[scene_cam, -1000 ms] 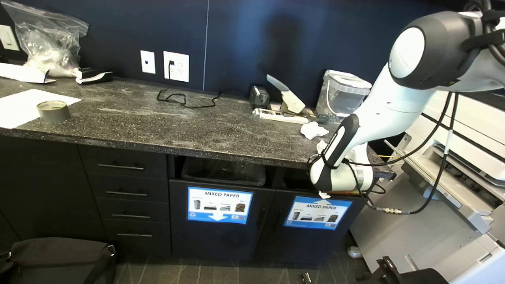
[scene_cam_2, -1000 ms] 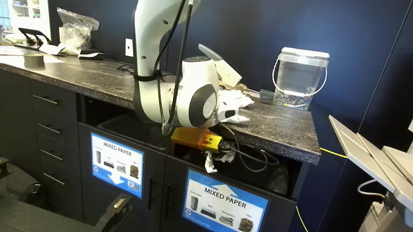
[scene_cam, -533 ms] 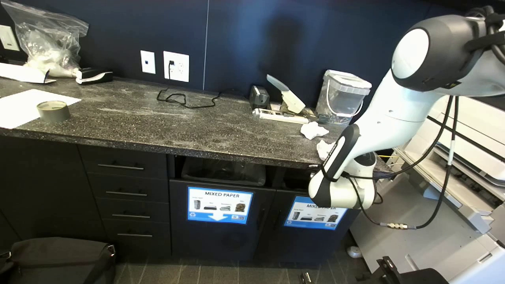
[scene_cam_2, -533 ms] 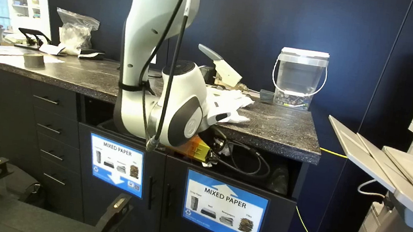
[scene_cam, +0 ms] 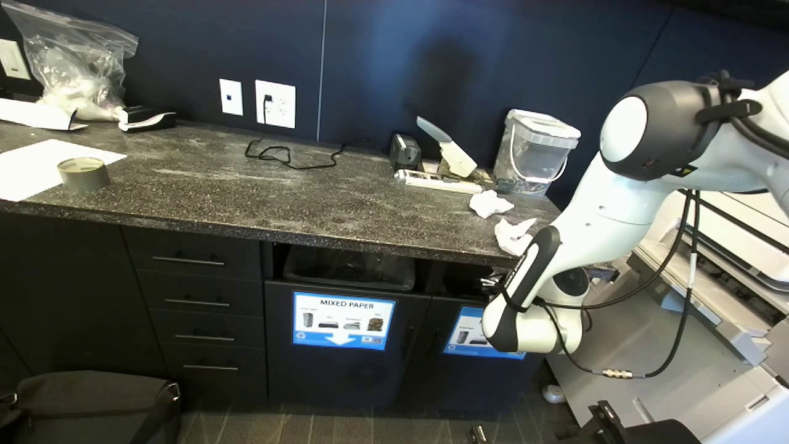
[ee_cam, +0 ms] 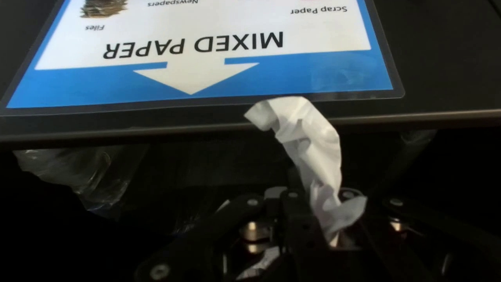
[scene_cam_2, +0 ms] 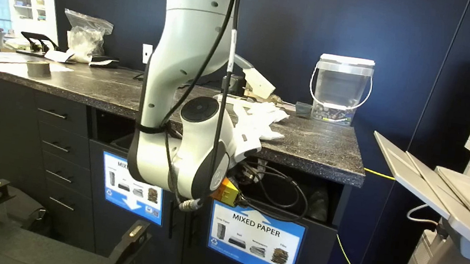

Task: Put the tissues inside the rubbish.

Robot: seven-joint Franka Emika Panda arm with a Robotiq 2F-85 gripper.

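Observation:
My gripper (ee_cam: 319,196) is shut on a crumpled white tissue (ee_cam: 309,145), which sticks out past the fingers in the wrist view. The gripper is at the dark opening above the door with the up-arrow MIXED PAPER sign (scene_cam_2: 255,242), pointing inward under the counter. The rubbish bin's clear plastic liner (ee_cam: 90,168) shows inside that opening. Two more crumpled tissues lie on the counter: one (scene_cam: 490,203) farther back, one (scene_cam: 515,235) near the front edge, partly behind the arm. In an exterior view they overlap as one white heap (scene_cam_2: 263,117). The fingertips are hidden in both exterior views.
The counter's front edge (scene_cam_2: 303,160) is just above the gripper. A loop of black cable (scene_cam_2: 294,197) hangs by the wrist. A lidded clear bucket (scene_cam_2: 342,91) and a stapler (scene_cam: 456,157) stand behind the tissues. A second bin opening (scene_cam: 348,265) is beside this one. A printer (scene_cam: 666,345) stands alongside.
The wrist has tilted, but the gripper has stayed at the opening. The held tissue has stayed with it. The counter tissues stay put.

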